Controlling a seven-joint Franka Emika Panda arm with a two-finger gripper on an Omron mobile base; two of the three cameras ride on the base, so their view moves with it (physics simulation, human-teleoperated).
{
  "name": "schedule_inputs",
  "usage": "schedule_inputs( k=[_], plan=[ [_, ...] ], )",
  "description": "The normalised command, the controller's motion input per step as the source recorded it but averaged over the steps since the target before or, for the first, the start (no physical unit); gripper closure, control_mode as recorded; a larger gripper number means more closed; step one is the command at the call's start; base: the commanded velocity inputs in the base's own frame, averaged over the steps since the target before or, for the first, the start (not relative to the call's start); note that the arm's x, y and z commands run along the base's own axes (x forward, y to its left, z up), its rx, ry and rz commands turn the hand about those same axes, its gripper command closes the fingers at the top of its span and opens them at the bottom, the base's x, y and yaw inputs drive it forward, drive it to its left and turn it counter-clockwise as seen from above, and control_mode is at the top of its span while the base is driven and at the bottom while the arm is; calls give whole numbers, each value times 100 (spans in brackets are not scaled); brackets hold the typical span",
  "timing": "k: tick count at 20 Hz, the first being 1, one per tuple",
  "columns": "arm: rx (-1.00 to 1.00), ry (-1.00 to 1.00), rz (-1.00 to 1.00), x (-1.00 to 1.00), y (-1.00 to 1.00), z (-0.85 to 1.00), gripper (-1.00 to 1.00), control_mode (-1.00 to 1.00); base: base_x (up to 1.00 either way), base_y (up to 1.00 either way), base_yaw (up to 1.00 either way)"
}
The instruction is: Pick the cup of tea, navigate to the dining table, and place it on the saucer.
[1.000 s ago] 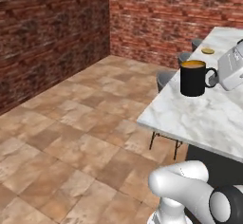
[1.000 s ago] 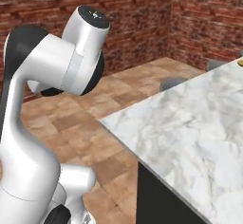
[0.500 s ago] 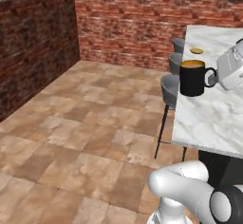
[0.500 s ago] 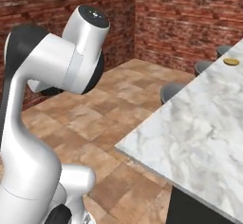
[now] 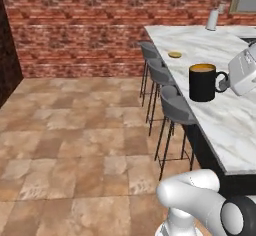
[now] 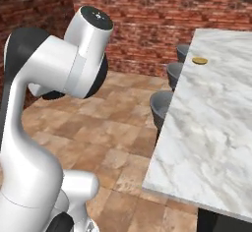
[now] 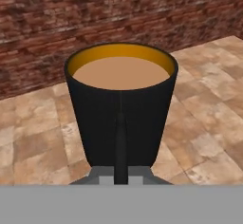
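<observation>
Cup of tea (image 5: 203, 82) held by its side handle in the gripper (image 5: 226, 81); fingers pinched together on the handle, which runs straight down the near face of the cup in the hand view (image 7: 120, 109). In that view the fingertips themselves are mostly hidden behind the handle, so the exact contact points cannot be read; the grip is clearer in the left base view, where the white hand meets the handle on the cup's right side.

Cup upright, carried in the air over the floor, short of the dining table (image 5: 225, 115). Its base is clear of the marble, which only lies behind it in the left base view.

Contents: cup filled almost to the rim with flat orange-brown tea, yellow-orange inner wall showing above the liquid line. No tilt of the surface seen.

Saucer (image 5: 174, 55) lies flat on the tabletop near the table's left edge, well apart from the cup; also seen in the right base view (image 6: 199, 60). Nothing on it.

Three grey stools stand in a row along the table's left side. Tall white-grey cylinder (image 5: 212, 20) stands at the far end of the table by the brick wall (image 5: 85, 25). Tiled floor (image 5: 75, 145) left of the table.
</observation>
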Motion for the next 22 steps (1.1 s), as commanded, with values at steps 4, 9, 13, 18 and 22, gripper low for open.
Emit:
schedule_inputs(
  k=[4,9,13,18,22],
  plan=[
    [0,0,0,0,0,0,100,100,91,100,-57],
    [0,0,0,0,0,0,100,100,96,100,-54],
    [0,0,0,0,0,0,100,100,100,100,-55],
    [0,0,0,0,0,0,100,100,100,100,-55],
    [0,0,0,0,0,0,100,100,100,100,-56]
  ],
)
